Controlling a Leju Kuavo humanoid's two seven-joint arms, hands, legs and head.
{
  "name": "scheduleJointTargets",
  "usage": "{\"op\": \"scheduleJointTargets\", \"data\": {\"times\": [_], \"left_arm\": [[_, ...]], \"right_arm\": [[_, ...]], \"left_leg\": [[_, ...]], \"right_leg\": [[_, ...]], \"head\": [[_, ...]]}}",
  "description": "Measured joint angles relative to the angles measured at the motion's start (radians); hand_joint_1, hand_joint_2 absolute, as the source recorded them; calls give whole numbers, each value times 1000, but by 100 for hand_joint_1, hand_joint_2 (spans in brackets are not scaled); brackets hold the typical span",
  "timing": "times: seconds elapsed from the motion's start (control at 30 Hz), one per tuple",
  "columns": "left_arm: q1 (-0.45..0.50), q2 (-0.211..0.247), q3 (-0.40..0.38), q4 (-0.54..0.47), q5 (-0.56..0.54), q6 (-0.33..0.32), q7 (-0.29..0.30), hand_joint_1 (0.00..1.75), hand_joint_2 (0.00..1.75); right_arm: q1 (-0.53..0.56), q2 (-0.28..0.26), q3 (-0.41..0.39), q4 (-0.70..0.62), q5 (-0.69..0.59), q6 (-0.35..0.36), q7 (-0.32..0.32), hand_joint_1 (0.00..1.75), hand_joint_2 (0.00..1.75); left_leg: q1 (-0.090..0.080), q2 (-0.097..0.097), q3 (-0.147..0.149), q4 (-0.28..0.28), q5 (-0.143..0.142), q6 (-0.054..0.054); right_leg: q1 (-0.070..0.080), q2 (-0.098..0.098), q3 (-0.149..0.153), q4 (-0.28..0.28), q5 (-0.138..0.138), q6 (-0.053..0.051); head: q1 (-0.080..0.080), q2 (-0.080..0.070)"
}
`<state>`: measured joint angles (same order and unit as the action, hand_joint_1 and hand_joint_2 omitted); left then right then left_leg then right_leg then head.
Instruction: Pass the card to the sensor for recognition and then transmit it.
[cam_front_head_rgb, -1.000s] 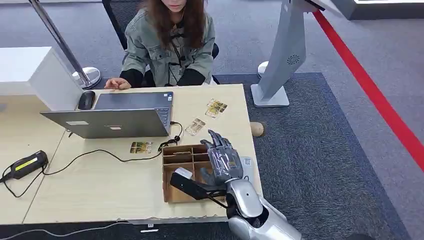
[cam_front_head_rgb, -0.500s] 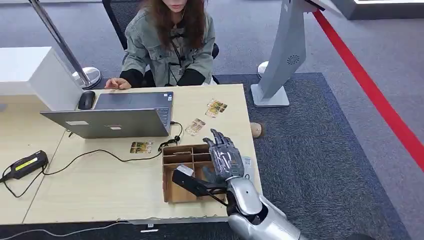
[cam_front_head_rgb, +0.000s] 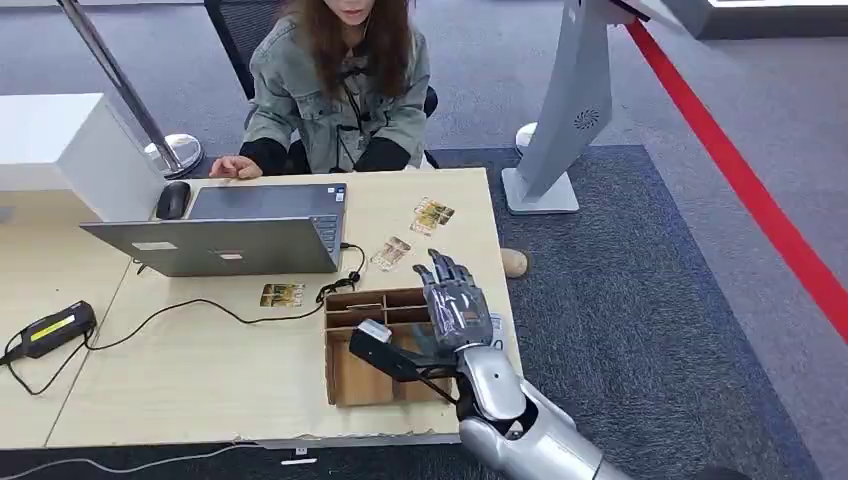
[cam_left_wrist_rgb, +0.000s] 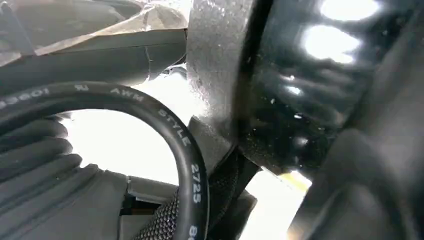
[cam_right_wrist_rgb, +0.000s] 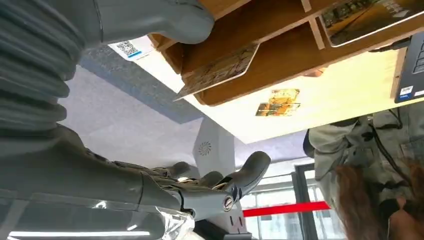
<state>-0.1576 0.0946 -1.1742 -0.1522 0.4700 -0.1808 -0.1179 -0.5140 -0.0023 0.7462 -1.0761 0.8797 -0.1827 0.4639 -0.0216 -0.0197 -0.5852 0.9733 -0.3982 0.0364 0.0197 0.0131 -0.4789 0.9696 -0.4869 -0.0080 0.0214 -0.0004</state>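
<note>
My right hand (cam_front_head_rgb: 455, 305) hovers over the right side of a partitioned cardboard box (cam_front_head_rgb: 345, 385) near the table's front edge, open, fingers spread, holding nothing. In the right wrist view this hand (cam_right_wrist_rgb: 125, 185) is apart from the box (cam_right_wrist_rgb: 280, 55), and a patterned card (cam_right_wrist_rgb: 220, 70) leans in one compartment. Loose cards lie on the table beyond the box: one pair (cam_front_head_rgb: 433, 215) far right, one (cam_front_head_rgb: 390, 252) by the laptop, one (cam_front_head_rgb: 281, 294) left of the box. A black power adapter with a yellow label sits at the far left. My left hand's ribbed cover (cam_left_wrist_rgb: 35, 165) is seen close up, fingers hidden.
A person sits behind the table (cam_front_head_rgb: 200, 380) at an open laptop (cam_front_head_rgb: 230, 235), one hand beside a mouse (cam_front_head_rgb: 172, 200). A black cable (cam_front_head_rgb: 200, 305) runs from the power adapter towards the laptop. A white kiosk stand (cam_front_head_rgb: 570, 110) rises right of the table on grey carpet.
My right hand has drifted a little to the right and is now less over the box, still empty. The person, cards and power adapter have not moved.
</note>
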Motion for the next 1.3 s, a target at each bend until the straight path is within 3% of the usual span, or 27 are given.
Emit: {"op": "scheduleJointTargets", "data": {"times": [0.57,1.3], "left_arm": [[-1,0,0,0,-7,-6,-4,0,0],[-5,0,-2,0,-24,-8,-5,0,0]], "right_arm": [[0,0,-4,2,2,3,9,47,175],[-3,10,-5,33,7,-3,20,68,175]], "left_leg": [[0,0,0,0,0,0],[0,0,0,0,0,0]], "right_leg": [[0,0,0,0,0,0],[0,0,0,0,0,0]], "head": [[0,0],[0,0]]}}
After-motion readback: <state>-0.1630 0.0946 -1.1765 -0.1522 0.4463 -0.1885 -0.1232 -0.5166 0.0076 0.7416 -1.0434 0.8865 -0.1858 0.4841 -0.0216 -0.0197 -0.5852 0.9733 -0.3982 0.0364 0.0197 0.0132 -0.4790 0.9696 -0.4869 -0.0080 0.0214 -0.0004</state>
